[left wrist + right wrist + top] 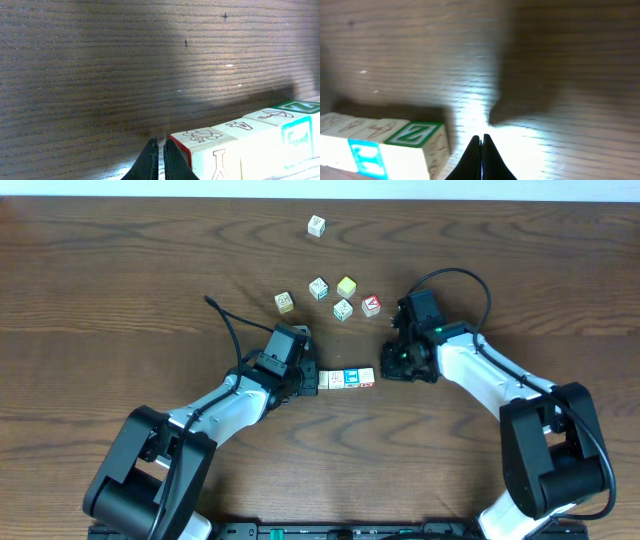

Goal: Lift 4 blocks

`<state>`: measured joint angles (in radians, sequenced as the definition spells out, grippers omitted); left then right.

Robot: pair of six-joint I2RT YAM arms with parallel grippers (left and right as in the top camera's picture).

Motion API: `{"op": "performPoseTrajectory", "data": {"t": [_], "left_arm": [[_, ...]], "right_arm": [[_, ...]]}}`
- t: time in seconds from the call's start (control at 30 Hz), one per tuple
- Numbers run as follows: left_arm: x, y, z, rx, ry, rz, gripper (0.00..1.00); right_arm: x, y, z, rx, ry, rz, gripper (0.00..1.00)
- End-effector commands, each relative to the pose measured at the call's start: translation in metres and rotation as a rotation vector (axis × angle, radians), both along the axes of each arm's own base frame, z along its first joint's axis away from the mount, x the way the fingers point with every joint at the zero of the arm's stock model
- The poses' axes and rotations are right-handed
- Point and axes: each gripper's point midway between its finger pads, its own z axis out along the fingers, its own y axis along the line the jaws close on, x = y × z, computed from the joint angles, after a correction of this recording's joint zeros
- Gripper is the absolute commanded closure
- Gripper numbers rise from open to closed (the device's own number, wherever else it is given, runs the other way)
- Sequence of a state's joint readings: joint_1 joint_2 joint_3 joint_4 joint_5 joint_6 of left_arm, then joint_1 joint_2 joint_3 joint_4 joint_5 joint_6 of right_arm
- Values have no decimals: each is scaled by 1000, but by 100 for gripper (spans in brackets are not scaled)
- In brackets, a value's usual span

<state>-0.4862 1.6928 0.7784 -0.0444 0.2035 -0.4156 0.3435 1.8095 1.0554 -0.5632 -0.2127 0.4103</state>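
My left gripper (160, 150) has its 2 fingers pressed together, with only a thin slit between the black tips and nothing pinched in it. Just beside those tips, on their right in my left wrist view, sits the red-edged end of the nearest cube. I cannot tell whether the tips touch it. My right gripper (481, 145) is pressed together the same way, empty, its tips a little apart from the other end of the row.

The 4 blocks (347, 378) lie end to end in 1 straight line between my 2 grippers, near the front middle of the table (100, 280). From my left wrist I see a bug drawing on the back side of the nearest cube and a "Y" on its top, then 2 cubes with line drawings on their back sides. The Z block (415, 134) closes the row at my right gripper's end, its green letter facing the back and a blue print on the top of its neighbour. A dark shadow runs along the wood behind the row. The row rests on the wood.

Farther back, well apart from the row, stand a yellow-faced cube (346, 286) and a red-faced cube (371, 305), with 3 other printed cubes (318, 287) close around them. 1 lone cube (316, 226) sits near the far edge.
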Motion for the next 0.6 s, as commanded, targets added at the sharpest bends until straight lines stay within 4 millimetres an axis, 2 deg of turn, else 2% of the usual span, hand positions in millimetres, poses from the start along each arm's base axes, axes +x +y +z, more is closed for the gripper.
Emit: {"op": "performPoseTrajectory", "data": {"t": [0.0,0.3,0.57], "left_arm": [[6,-2,4,0,-14,6,93],[6,-2,4,0,-14,7,93],[6,-2,4,-3,-12,12,93]], "right_arm": [[-6,14,-1,32,16,28,99],[-7,32,1,47,-10,73,99],[-3,27,0,18,-30,65,99]]}}
